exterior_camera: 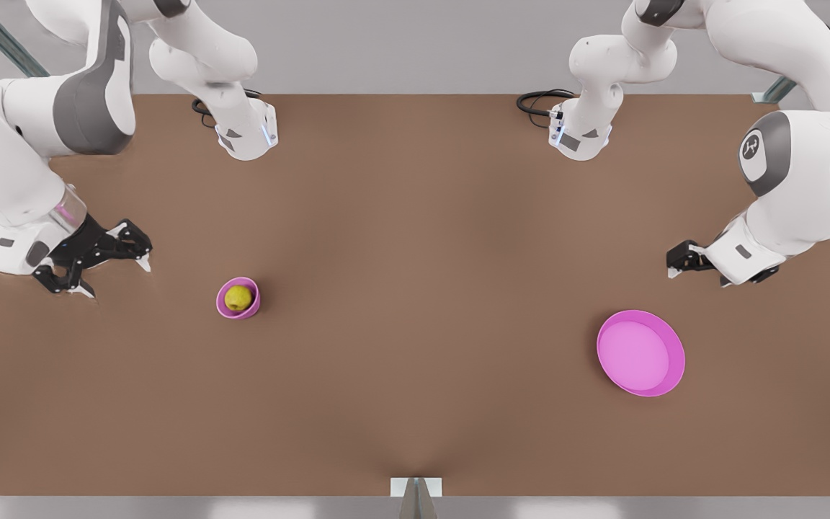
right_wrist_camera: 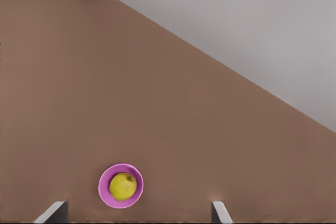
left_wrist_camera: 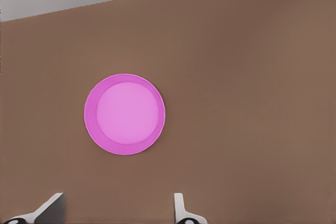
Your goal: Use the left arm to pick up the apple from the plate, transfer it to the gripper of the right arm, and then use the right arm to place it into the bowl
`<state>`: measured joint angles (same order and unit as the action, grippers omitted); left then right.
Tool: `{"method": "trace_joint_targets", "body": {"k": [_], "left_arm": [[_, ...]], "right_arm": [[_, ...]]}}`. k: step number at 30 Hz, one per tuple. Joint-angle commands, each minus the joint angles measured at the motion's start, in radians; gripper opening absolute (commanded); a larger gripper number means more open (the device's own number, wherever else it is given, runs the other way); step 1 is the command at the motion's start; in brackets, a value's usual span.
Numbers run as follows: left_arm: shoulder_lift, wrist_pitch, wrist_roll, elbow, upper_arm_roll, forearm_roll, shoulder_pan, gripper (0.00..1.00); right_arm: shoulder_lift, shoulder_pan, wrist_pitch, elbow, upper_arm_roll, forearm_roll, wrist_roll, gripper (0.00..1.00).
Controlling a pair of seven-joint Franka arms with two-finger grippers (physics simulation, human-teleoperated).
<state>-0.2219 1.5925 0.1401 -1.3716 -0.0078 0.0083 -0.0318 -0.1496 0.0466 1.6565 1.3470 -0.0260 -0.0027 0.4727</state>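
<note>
Furthest to the front view's left, the right arm's black two-finger gripper point(exterior_camera: 118, 280) hung low over the brown table point(exterior_camera: 415, 216). Its jaws were spread wide with nothing between them, and the right wrist view gave the same wide, empty gap at the right gripper point(right_wrist_camera: 136, 216).

Just to the front view's right of those jaws, and a little nearer the camera, sat the small deep magenta-pink bowl point(exterior_camera: 238, 298). The small round yellow-green apple point(exterior_camera: 238, 297) was inside it. The gripper stood near the bowl but clear of it, touching neither bowl nor fruit. The apple was close to round, so no long axis mattered.

The right wrist view looked down into the bowl point(right_wrist_camera: 121, 185) and showed the apple point(right_wrist_camera: 123, 186) wholly within the rim, dimple up, a fit the front view left less plain.

Well apart, toward the front view's right, lay the wide shallow magenta-pink plate point(exterior_camera: 640, 352). The left wrist view showed the plate point(left_wrist_camera: 124, 114) bare from rim to rim.

Beyond it waited the left arm's gripper point(exterior_camera: 697, 277), jaws likewise spread and holding nothing, as the left gripper point(left_wrist_camera: 115, 213) also appeared in its own wrist view.

The right arm was far the nearer to the fruit. As things lay, the placing looked done, and any coming move seemed only a matter of drawing the right jaws away from the bowl.
</note>
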Motion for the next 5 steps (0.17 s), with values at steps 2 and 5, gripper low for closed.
{"method": "trace_joint_targets", "body": {"k": [2, 5], "left_arm": [[0.001, -0.002, -0.211, 0.005, -0.001, 0.002, -0.002, 1.0], [-0.001, -0.003, -0.212, 0.014, -0.001, 0.002, -0.008, 1.0]], "right_arm": [[0.016, -0.017, -0.291, -0.003, 0.001, -0.046, -0.411, 1.0], [-0.01, 0.016, -0.293, -0.039, 0.0, -0.048, -0.574, 1.0]]}}
